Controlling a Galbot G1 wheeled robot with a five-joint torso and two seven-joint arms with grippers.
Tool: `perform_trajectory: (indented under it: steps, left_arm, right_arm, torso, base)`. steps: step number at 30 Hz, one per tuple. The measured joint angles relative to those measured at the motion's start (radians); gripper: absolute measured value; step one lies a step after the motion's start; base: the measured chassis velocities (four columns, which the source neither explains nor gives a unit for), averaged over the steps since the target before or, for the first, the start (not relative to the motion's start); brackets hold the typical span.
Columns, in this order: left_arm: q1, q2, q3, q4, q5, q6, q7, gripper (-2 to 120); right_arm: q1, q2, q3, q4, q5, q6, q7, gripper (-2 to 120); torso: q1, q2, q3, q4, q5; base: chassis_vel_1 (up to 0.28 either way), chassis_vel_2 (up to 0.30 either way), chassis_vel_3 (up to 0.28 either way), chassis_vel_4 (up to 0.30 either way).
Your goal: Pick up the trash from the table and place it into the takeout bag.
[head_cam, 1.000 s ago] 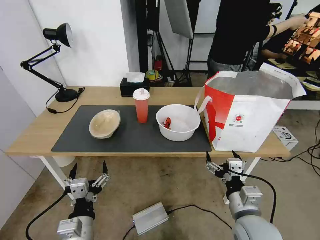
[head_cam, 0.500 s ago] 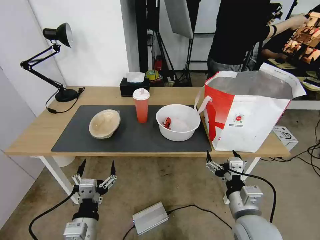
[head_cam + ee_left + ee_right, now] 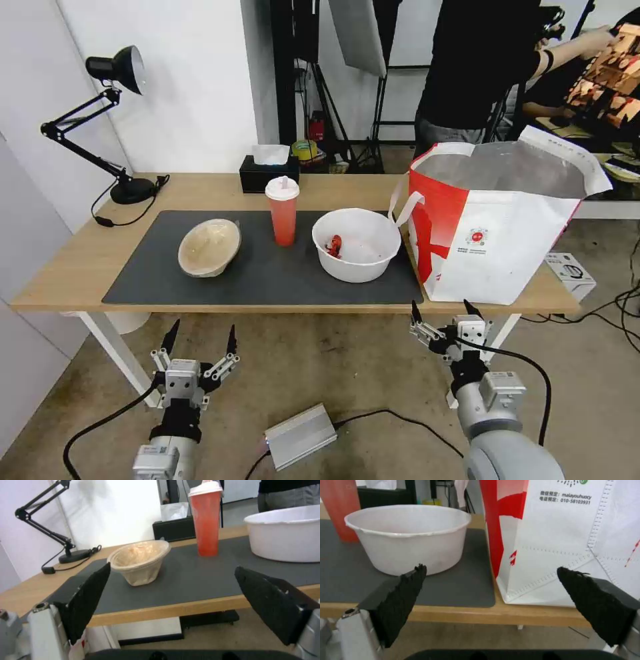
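Three pieces of trash sit on the dark mat of the table (image 3: pixel 80 267): a tan pulp bowl (image 3: pixel 209 247) (image 3: pixel 141 561) standing upright, a red drink cup (image 3: pixel 283 211) (image 3: pixel 206 520) with a white lid, and a white bowl (image 3: pixel 357 244) (image 3: pixel 408 537) with red scraps. The takeout bag (image 3: pixel 497 220) (image 3: pixel 566 540) stands open at the table's right end. My left gripper (image 3: pixel 199 331) hangs open below the front edge, short of the pulp bowl. Below the edge near the bag's corner, my right gripper (image 3: pixel 444 309) is open too.
A black desk lamp (image 3: pixel 100 120) and a black tissue box (image 3: pixel 269 172) stand along the table's back. On the floor lie a grey metal box (image 3: pixel 300 437) with cables and a small white box (image 3: pixel 570 272). A person stands behind the bag.
My left gripper has moved right. The right gripper and the table's things have stayed put.
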Motion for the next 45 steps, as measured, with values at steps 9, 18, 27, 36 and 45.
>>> perform_trajectory:
  steps: [9,18,27,36,45]
  left_arm:
    - [-0.002,0.003,-0.001,0.004,-0.002,0.001,-0.002,100]
    - [0.001,0.003,-0.002,0.003,-0.004,0.001,-0.005,100]
    - [0.005,-0.004,-0.004,-0.006,-0.002,0.001,-0.005,100]
    - [0.008,-0.016,-0.002,-0.008,0.015,0.001,-0.005,100]
    - [0.007,-0.018,-0.003,-0.006,0.019,0.003,-0.005,100]
  right_arm:
    - [-0.021,-0.017,-0.010,0.025,0.018,0.010,-0.003,100]
    - [-0.005,-0.062,-0.074,0.047,0.091,0.026,0.005,100]
    - [0.107,-0.195,-0.197,0.095,0.282,-0.028,0.015,100]
    - [0.254,-0.352,-0.206,0.106,0.497,-0.034,0.013,100]
    - [0.472,-0.508,-0.216,0.053,0.752,-0.022,0.003,100]
  torso:
    - [0.000,0.000,0.000,0.0000,0.0000]
    - [0.000,0.000,0.000,0.0000,0.0000]
    - [0.000,0.000,0.000,0.0001,0.0000]
    - [0.000,0.000,0.000,0.0001,0.0000]
    - [0.000,0.000,0.000,0.0001,0.0000]
  base:
    - [0.000,0.000,0.000,0.000]
    - [0.000,0.000,0.000,0.000]
    - [0.000,0.000,0.000,0.000]
    - [0.000,0.000,0.000,0.000]
    - [0.000,0.000,0.000,0.000]
